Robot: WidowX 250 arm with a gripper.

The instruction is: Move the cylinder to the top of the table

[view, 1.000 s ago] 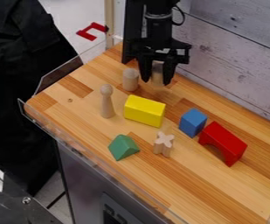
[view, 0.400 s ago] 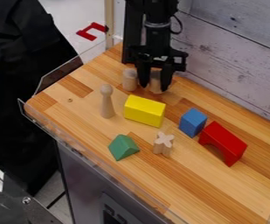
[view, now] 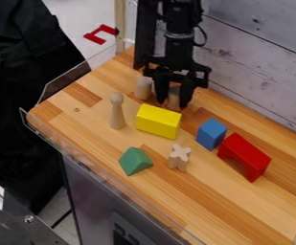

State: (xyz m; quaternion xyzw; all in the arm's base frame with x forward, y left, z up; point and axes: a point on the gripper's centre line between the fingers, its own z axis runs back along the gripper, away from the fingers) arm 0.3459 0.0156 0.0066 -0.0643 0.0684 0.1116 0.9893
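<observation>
Near edge of tbl (view: 227, 210): clear rim (view: 44, 136) runs along it, from the L corner down to bottom of view. Widest open room is bare wood at lower R, between X block (view: 179, 158), red arch (view: 246, 155) and the near edge. Green block (view: 134, 161) sits closer to the rim, X block just R of it, upright.

Next out, arch stands R w/ blue block (view: 211, 134) just beside its L end; strip of wood btwn these two & wall (view: 259, 72). Yellow block (view: 158, 121) is approx mid-tbl, peg (view: 117, 112) upright just L of it. L of peg, more open wood out to the L corner.

Farther back: gripper (view: 173, 103) hangs fingers-down just behind yellow block, nearer the wall side than peg. It's closed on the cyl (view: 174, 97), which is upright w/ one finger each side; can't tell if its base touches tbl. 2nd cyl (view: 143, 87) stands just L of the gripper, partly hidden by it. Clear side panel (view: 63, 81) lines the far L edge; wall bounds the far R side.
</observation>
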